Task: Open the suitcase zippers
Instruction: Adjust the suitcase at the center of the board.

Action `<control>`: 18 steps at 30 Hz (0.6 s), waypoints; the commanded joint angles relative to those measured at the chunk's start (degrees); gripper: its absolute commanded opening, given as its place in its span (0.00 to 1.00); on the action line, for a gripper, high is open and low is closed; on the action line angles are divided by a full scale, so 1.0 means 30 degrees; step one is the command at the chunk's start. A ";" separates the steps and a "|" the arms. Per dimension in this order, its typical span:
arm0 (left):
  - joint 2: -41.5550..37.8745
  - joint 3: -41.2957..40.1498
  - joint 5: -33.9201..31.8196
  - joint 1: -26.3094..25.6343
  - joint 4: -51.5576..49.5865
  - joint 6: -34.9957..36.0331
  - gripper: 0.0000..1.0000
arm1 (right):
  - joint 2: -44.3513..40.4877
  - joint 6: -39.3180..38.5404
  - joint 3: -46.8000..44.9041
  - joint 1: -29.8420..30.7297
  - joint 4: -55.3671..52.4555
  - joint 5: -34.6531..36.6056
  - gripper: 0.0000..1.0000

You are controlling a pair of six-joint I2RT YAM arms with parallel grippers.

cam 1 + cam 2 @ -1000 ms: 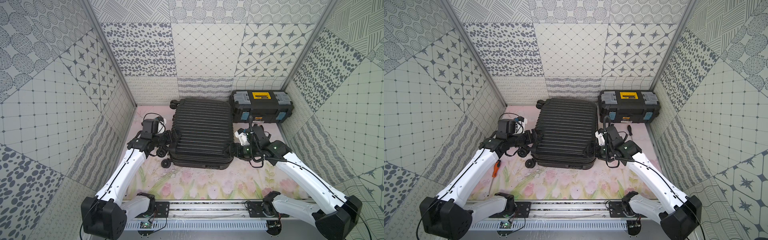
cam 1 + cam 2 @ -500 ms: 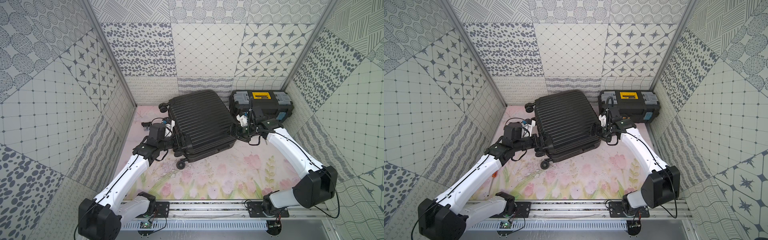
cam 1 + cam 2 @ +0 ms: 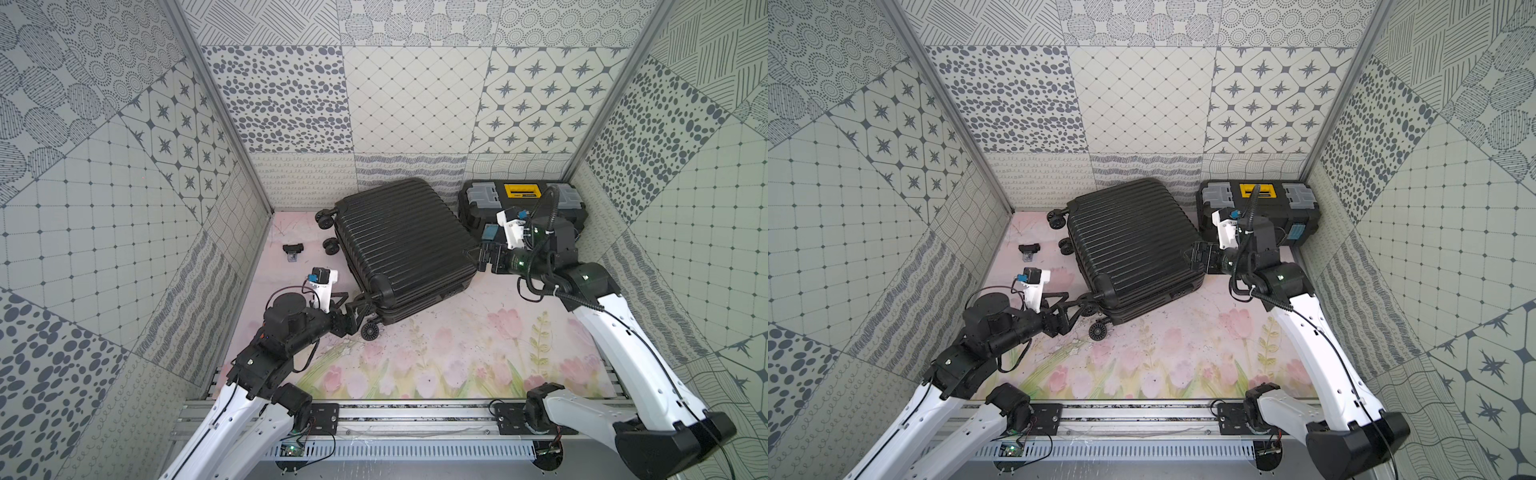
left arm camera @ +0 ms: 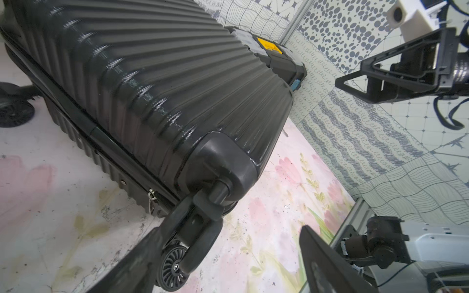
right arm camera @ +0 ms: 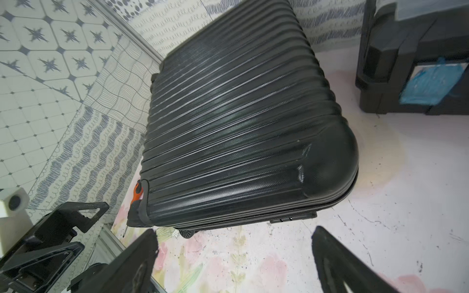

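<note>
The black ribbed suitcase (image 3: 403,249) (image 3: 1129,249) lies flat and skewed on the floral floor in both top views. My left gripper (image 3: 360,316) (image 3: 1077,309) is open at its front-left corner. In the left wrist view the left gripper (image 4: 228,256) straddles a caster wheel (image 4: 172,270), which sits close against one finger. The zippers run along the side seam, with a small pull (image 4: 151,200) near that corner. My right gripper (image 3: 478,258) (image 3: 1190,255) is open at the suitcase's right corner. In the right wrist view the right gripper (image 5: 236,256) holds nothing, and the zipper track (image 5: 228,222) lies just ahead.
A black toolbox (image 3: 519,199) with yellow and grey lid parts stands at the back right, close behind my right arm. A small black object (image 3: 293,249) lies on the floor at the back left. An orange-handled screwdriver (image 5: 137,191) pokes out at the suitcase's front-left corner. Patterned walls enclose three sides.
The suitcase has turned counterclockwise on the floor. My left gripper has dropped back from its left side to the front wheel corner. My right gripper has opened a little wider.
</note>
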 commanded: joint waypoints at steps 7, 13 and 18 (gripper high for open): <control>-0.3435 -0.5333 -0.3307 -0.0739 0.4570 0.1113 0.60 | -0.5119 -0.0273 -0.7703 -0.0051 1.0596 0.0023 0.92; -0.0923 -0.6769 -0.8490 -0.5248 0.6497 0.2395 0.57 | -0.5045 0.0128 -0.8444 0.0041 1.1232 -0.0686 0.92; -0.0266 -1.2353 -1.6251 -1.1206 1.6489 0.5729 0.55 | -0.5236 -0.0229 -0.8634 0.0322 1.1932 -0.1337 0.91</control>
